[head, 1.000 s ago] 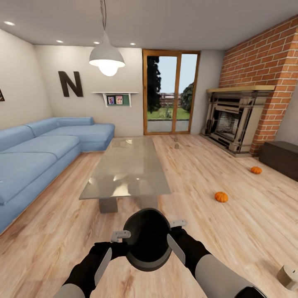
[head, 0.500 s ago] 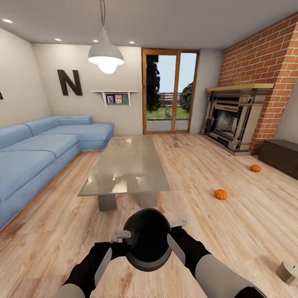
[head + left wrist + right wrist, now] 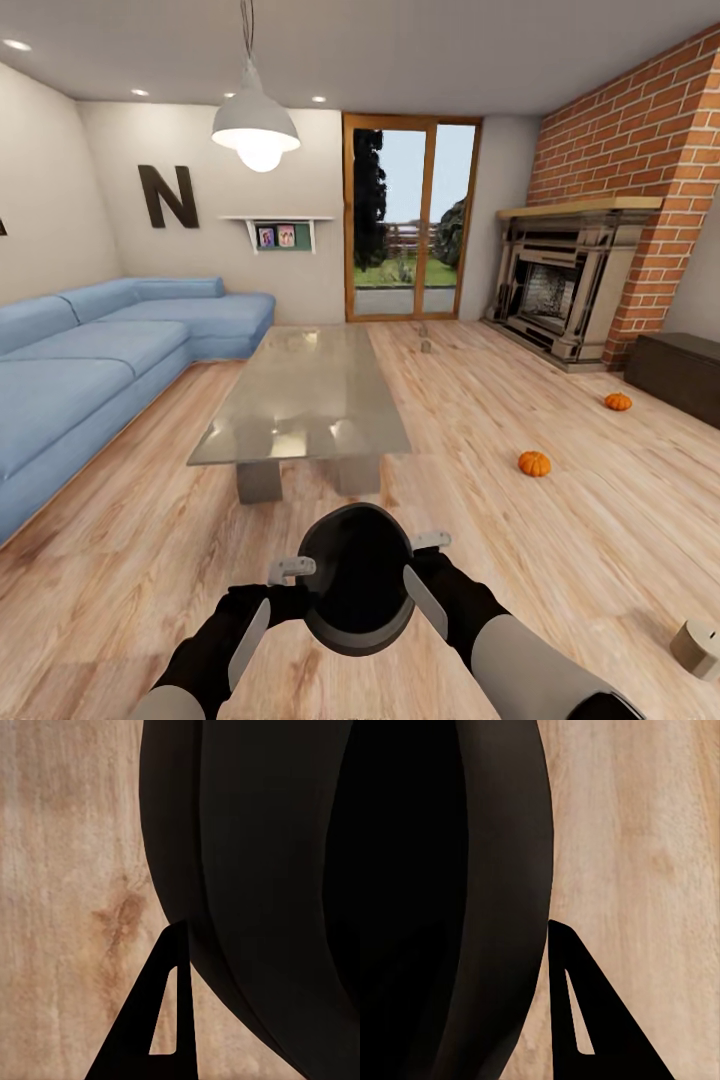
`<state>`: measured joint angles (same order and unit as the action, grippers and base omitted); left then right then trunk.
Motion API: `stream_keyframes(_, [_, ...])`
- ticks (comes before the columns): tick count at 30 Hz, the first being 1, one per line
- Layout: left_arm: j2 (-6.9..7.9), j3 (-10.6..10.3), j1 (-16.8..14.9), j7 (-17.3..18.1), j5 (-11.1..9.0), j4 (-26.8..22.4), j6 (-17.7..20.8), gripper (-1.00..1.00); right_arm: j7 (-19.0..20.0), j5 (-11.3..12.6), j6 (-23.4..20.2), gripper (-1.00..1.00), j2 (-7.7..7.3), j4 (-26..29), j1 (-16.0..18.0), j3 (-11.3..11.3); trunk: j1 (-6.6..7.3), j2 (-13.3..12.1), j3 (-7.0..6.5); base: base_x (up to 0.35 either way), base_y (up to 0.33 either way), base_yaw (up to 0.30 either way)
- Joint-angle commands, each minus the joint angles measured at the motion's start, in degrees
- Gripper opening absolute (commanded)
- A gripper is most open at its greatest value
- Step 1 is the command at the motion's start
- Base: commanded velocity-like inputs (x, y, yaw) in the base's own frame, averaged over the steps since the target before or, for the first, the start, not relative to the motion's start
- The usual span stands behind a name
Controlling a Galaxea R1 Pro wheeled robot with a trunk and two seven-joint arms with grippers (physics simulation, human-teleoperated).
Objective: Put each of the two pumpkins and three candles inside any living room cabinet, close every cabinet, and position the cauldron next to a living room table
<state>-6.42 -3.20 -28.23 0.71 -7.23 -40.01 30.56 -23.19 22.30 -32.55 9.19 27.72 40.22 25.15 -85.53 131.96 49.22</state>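
Observation:
I hold the black round cauldron (image 3: 357, 590) low in front of me, above the wooden floor. My left gripper (image 3: 290, 571) and right gripper (image 3: 430, 542) are each shut on its rim from opposite sides. The left wrist view has the cauldron's wall (image 3: 262, 870) beside one finger (image 3: 161, 1020). In the right wrist view the cauldron's wall (image 3: 435, 907) stands beside one finger (image 3: 585, 1020). The grey glossy table (image 3: 300, 390) stands just ahead. Two orange pumpkins (image 3: 534, 463) (image 3: 618, 401) lie on the floor to the right. One candle (image 3: 697, 647) lies at the lower right; two small candles (image 3: 426, 347) sit near the glass door. The dark cabinet (image 3: 685, 375) is at the right edge.
A blue corner sofa (image 3: 90, 370) runs along the left wall. The stone fireplace (image 3: 555, 290) sits against the brick wall at the right. A glass door (image 3: 410, 225) is in the far wall, and a pendant lamp (image 3: 255, 125) hangs over the table.
The whole view has shifted a little: the table, pumpkins and near candle sit slightly higher in the picture, so the camera moved. My grip on the cauldron is unchanged.

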Motion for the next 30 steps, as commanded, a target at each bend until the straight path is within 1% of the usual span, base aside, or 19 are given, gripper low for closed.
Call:
stream_keyframes(1, [-0.03,-0.1,-0.1,0.4,-2.6,0.0,0.4,-1.0,0.7,1.3,0.5,-1.0,0.57,2.1,0.0,1.2,-0.21,0.4,0.23,0.0,0.0,0.0])
stream_keyframes(28, [0.0,-0.1,-0.1,0.5,-2.6,-0.1,0.4,-1.0,0.8,1.3,0.4,-1.0,0.62,2.1,0.0,1.2,-6.14,11.3,5.08,0.0,0.0,0.0])
stream_keyframes(30, [0.0,-0.1,-0.1,0.5,-2.6,-0.1,0.4,-1.0,0.8,1.3,0.4,-1.0,0.62,2.0,0.0,1.2,-6.19,11.3,5.52,0.0,0.0,0.0])
